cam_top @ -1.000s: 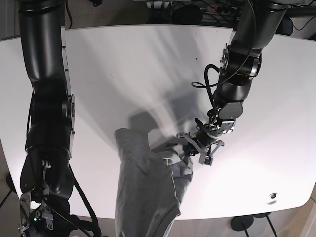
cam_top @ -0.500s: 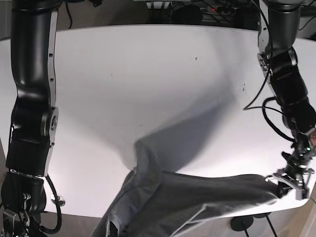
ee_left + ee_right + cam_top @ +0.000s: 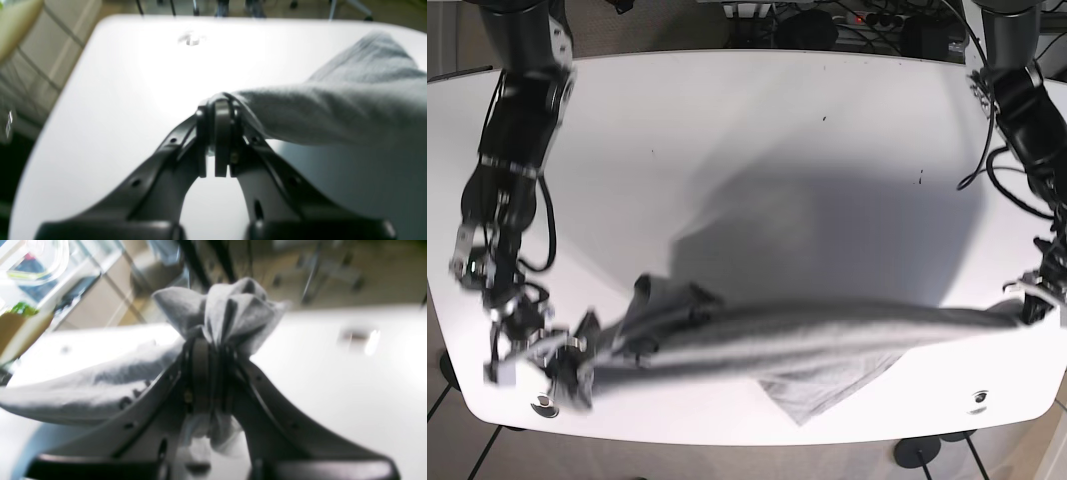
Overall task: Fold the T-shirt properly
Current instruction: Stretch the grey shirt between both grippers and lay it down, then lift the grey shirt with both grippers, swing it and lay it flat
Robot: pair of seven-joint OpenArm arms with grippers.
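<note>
The T-shirt (image 3: 797,335) hangs stretched across the lower frame of the base view, long axis left to right, between my hands. My right gripper (image 3: 567,365) clenches bunched cloth at lower left; my left gripper (image 3: 1039,300) pinches the far right edge over the table (image 3: 727,120).

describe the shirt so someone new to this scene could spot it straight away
Start at the white table and look along its near edge. The grey T-shirt hangs stretched between the right hand and the left hand. It is the only cloth there.
</note>
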